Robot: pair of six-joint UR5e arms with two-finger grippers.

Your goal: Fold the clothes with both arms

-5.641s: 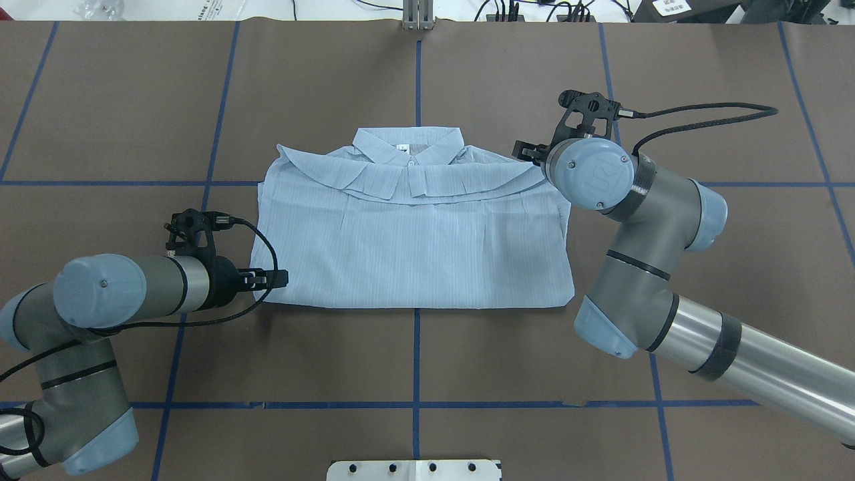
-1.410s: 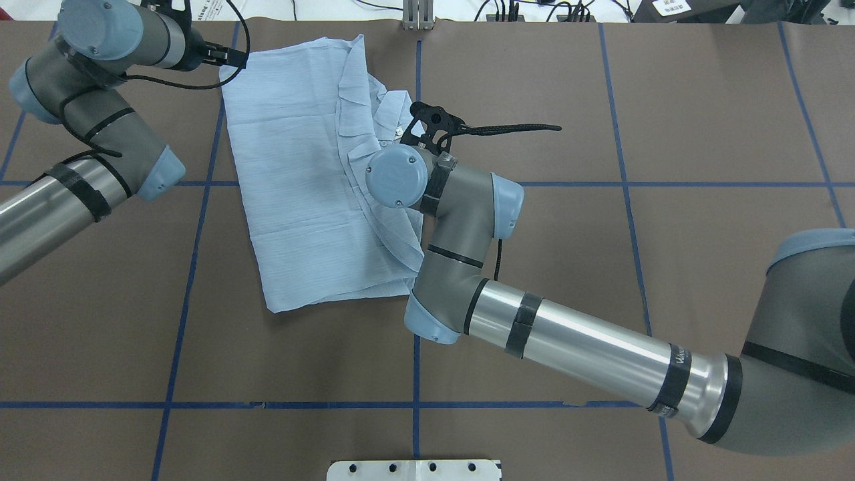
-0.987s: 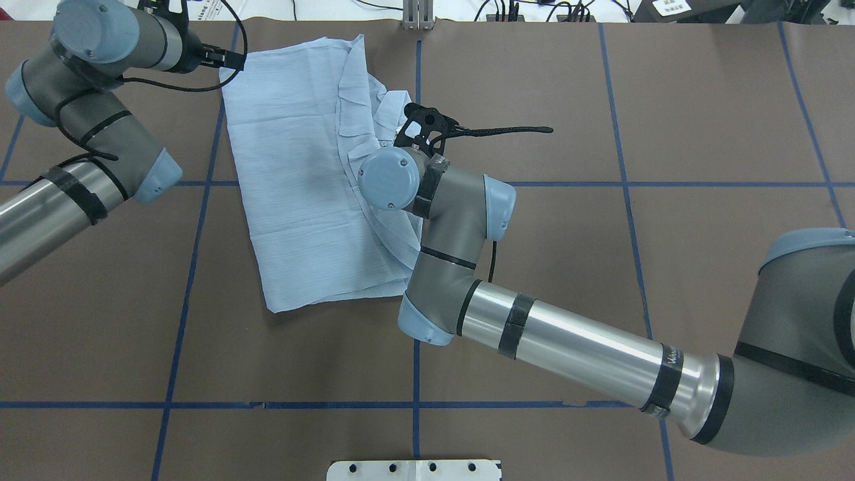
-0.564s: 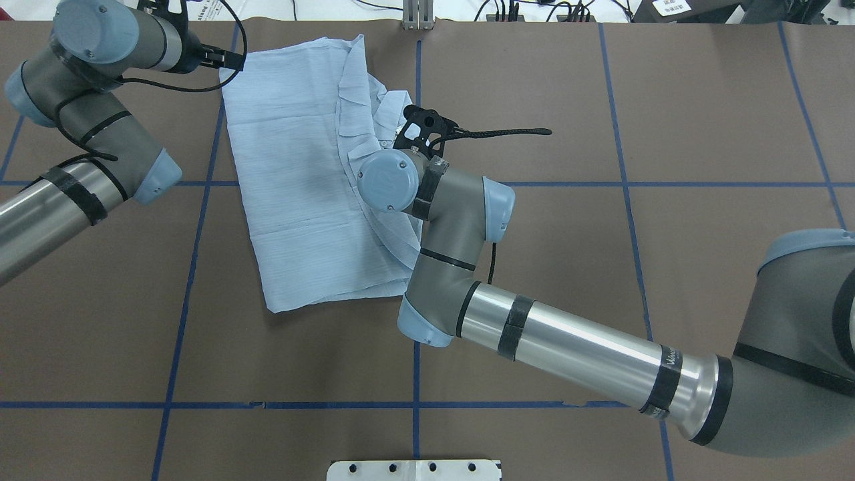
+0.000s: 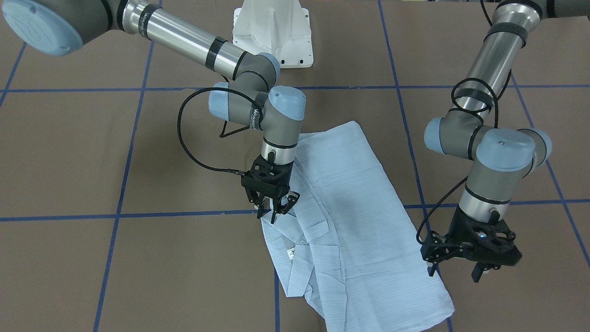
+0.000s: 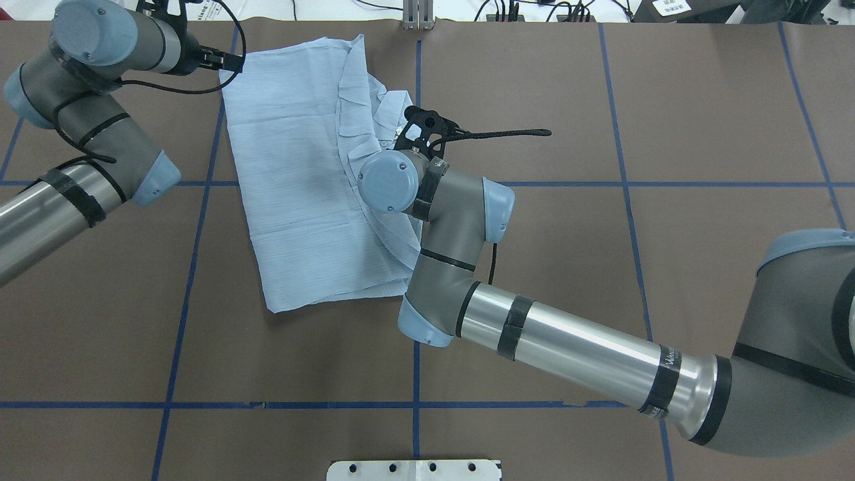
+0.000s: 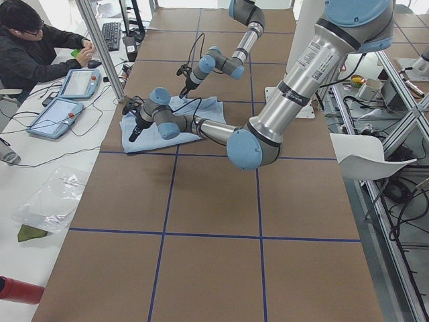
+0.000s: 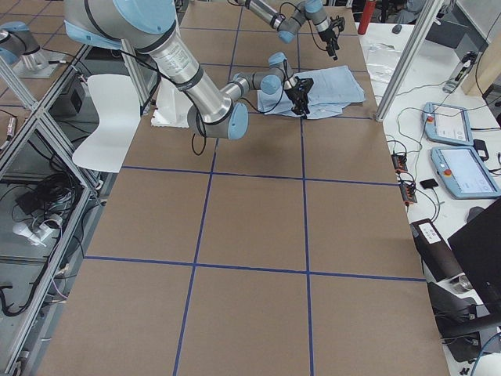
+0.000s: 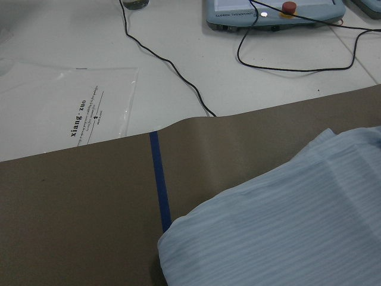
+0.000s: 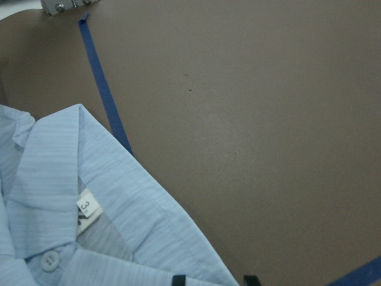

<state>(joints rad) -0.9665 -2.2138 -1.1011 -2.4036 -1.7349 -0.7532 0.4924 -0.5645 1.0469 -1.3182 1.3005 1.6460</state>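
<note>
The right tool points down at a slant with its two fingers spread apart and nothing gripped between them. Its tips hang close over the collar-side edge of the shirt; whether they touch the cloth cannot be told. In this tool's wrist view the collar lies just off to one side of the fingertips, with the small white neck label and a white button inside it. One tip sits at the collar's edge and the other over the bare brown table.

The left tool also faces down, its fingers wide apart and empty. The shirt's long plain edge runs just beside one finger, near a corner of the cloth, while the other finger hangs over the table. Its wrist view shows that corner below it, next to a blue tape line. Past the table's edge lie a clear printed plastic bag and black cables.

The shirt lies folded flat into a long rectangle between the two tools, collar side toward the right tool and plain side toward the left one
</note>
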